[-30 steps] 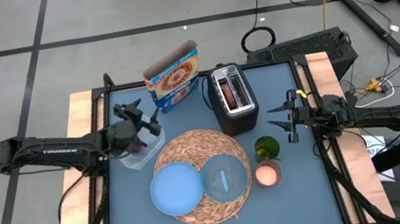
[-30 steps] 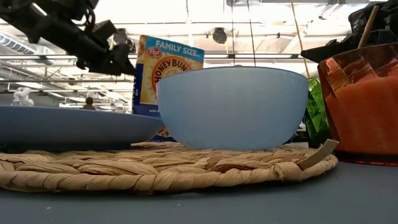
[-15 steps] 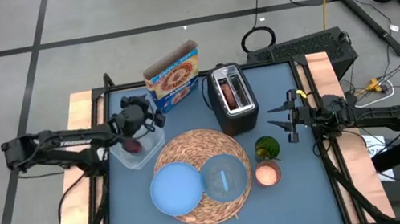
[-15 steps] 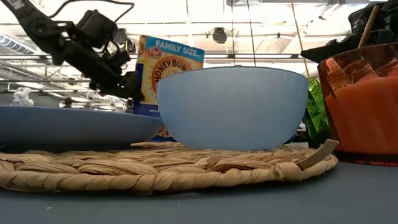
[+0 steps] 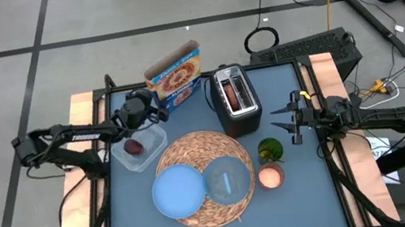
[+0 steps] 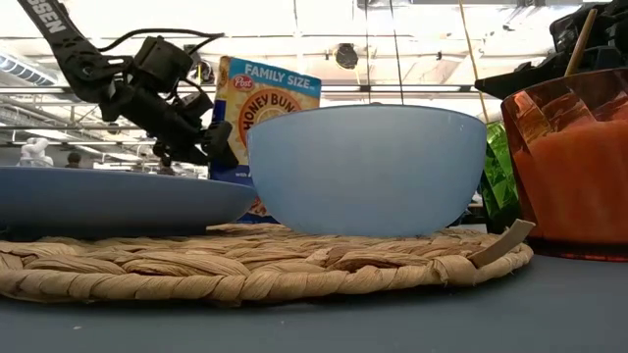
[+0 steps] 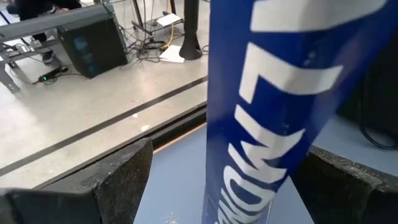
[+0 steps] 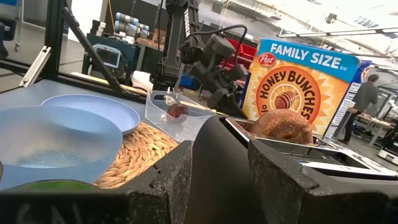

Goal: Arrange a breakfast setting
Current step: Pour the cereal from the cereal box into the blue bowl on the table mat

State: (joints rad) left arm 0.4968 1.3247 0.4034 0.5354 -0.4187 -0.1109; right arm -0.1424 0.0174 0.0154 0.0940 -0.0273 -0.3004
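**Friend:** Where is your left gripper?

**Me:** My left gripper (image 5: 154,111) is at the back of the blue table (image 5: 133,216), near its far edge. Its fingers are spread apart, one on each side of the narrow blue side of the tall cardboard cereal box (image 5: 176,77). I cannot tell if they touch it.

**Friend:** And the right one?

**Me:** My right gripper (image 5: 293,121) waits by the right edge, fingers apart, holding nothing. The black-and-silver toaster (image 5: 235,101) stands just beside it. Bare table shows at the front corners.

**Friend:** What is hard to see?

**Me:** From low down, the box is partly hidden behind the bowl. I cannot tell what the green thing (image 5: 270,150) by the cup is.

**Friend:** What is in what?

**Me:** The brown ring-shaped bagel (image 8: 277,126) sticks out of a toaster slot. The small dark-red fruit (image 5: 134,147) lies in the clear square plastic tub (image 5: 153,135), beside the round woven straw mat (image 5: 195,143). On the mat sit the light-blue plate (image 5: 177,193) and the light-blue bowl (image 5: 227,182), side by side. The orange-pink cup (image 5: 271,176) stands just off the mat's right rim.
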